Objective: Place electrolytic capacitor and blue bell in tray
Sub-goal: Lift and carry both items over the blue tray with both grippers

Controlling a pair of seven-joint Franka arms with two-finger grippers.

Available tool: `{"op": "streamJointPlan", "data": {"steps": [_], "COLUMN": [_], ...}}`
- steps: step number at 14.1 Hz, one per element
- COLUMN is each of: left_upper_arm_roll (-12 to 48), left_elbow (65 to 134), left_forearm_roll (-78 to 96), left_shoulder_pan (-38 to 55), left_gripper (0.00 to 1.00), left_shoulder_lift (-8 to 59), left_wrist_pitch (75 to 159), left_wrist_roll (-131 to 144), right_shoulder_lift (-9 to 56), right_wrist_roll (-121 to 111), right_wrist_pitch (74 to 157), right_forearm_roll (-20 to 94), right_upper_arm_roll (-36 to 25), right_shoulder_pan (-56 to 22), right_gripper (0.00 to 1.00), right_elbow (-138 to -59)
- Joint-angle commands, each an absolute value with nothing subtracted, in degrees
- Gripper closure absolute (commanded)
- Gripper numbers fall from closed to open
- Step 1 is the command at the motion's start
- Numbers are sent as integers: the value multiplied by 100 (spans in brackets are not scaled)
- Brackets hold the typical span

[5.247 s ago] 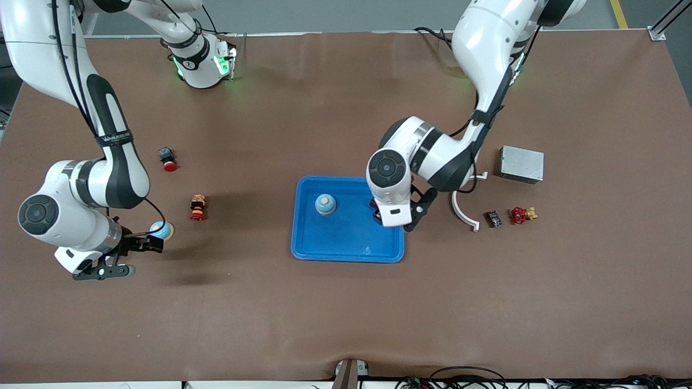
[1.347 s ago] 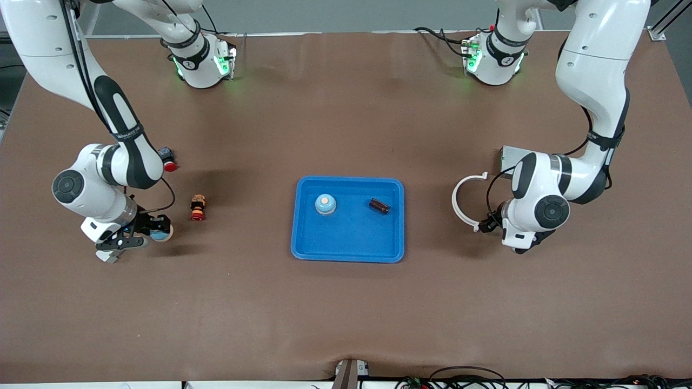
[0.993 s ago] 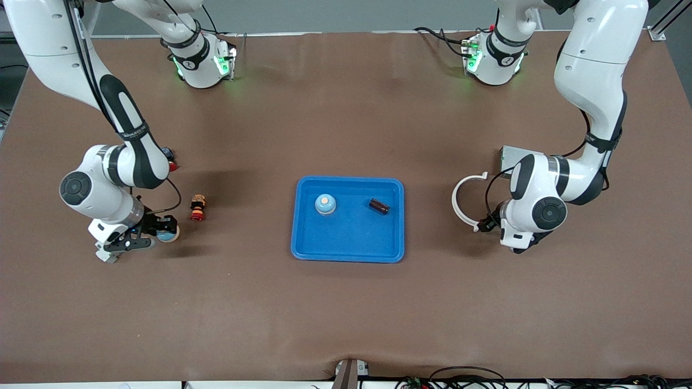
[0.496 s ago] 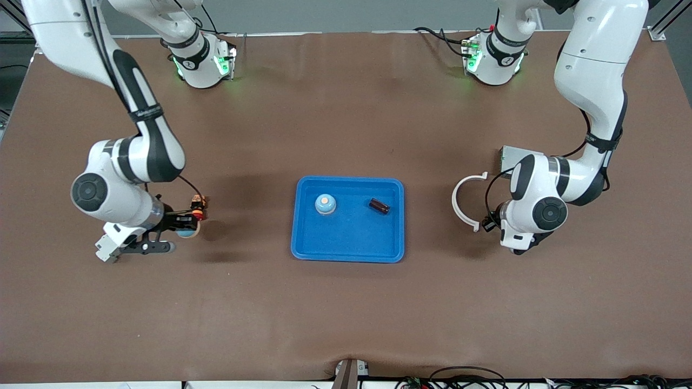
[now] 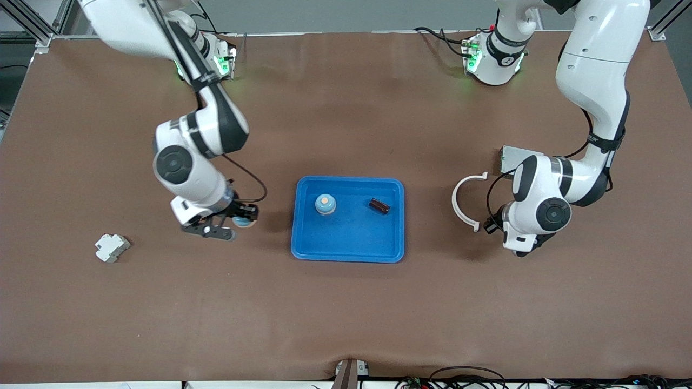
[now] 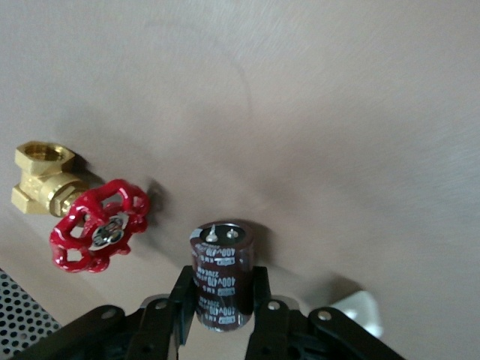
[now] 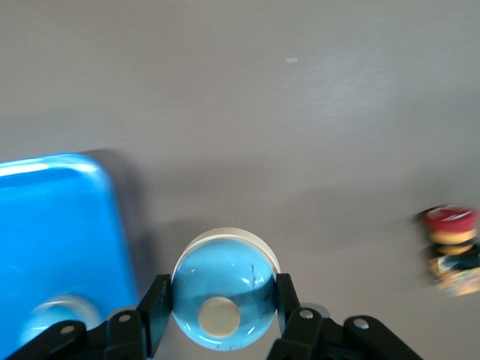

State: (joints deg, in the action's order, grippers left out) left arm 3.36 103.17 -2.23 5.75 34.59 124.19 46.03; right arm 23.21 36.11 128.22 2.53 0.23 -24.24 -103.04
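The bright-blue tray (image 5: 348, 248) lies mid-table and holds a blue bell (image 5: 325, 203) and a dark electrolytic capacitor (image 5: 379, 206). My right gripper (image 5: 241, 221) is shut on a second blue bell (image 7: 225, 289), over the table just beside the tray's rim (image 7: 52, 225) at the right arm's end. My left gripper (image 6: 220, 300) is shut on a second dark capacitor (image 6: 221, 274), low over the table beside a red-handled brass valve (image 6: 97, 234). In the front view this gripper (image 5: 493, 226) is mostly hidden under its wrist.
A white curved piece (image 5: 484, 176) and a grey metal box (image 5: 508, 156) lie by the left arm. A small grey-white block (image 5: 112, 247) lies toward the right arm's end. A red-capped button part (image 7: 452, 247) shows in the right wrist view.
My right gripper has carried the blue bell from the right arm's end to just beside the tray, uncovering the grey-white block. My left arm has just begun to move again.
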Motion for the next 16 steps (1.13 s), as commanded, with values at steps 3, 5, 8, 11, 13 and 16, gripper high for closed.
{"op": "streamJointPlan", "data": {"steps": [3, 5, 8, 11, 13, 16], "left_upper_arm_roll": [334, 334, 317, 282, 273, 255], "left_elbow": [8836, 8597, 8132, 7647, 7664, 7655], "left_forearm_roll": [132, 359, 466, 440, 422, 396], "left_shoulder_pan": [808, 914, 1466, 1976, 2248, 2592], "left_gripper": [100, 100, 100, 100, 100, 100], "left_shoulder_lift": [3524, 3524, 3690, 4078, 4218, 4429], "left_wrist_pitch": [11391, 11391, 11487, 11627, 11838, 12232], "left_wrist_roll": [5395, 5834, 7070, 7934, 8549, 8946], "right_shoulder_lift": [2890, 3215, 3795, 4182, 4376, 4570], "right_wrist_roll": [4674, 5078, 5544, 5922, 6055, 6161], "right_wrist_pitch": [12726, 12727, 12761, 12779, 12788, 12806], "right_forearm_roll": [334, 334, 290, 281, 264, 255], "right_upper_arm_roll": [-53, -53, -61, -62, -62, -70], "right_shoulder_pan": [-2996, -3163, -3383, -3515, -3542, -3551], "right_gripper": [100, 100, 100, 100, 100, 100], "right_elbow": [-9432, -9081, -8588, -8175, -7999, -7849]}}
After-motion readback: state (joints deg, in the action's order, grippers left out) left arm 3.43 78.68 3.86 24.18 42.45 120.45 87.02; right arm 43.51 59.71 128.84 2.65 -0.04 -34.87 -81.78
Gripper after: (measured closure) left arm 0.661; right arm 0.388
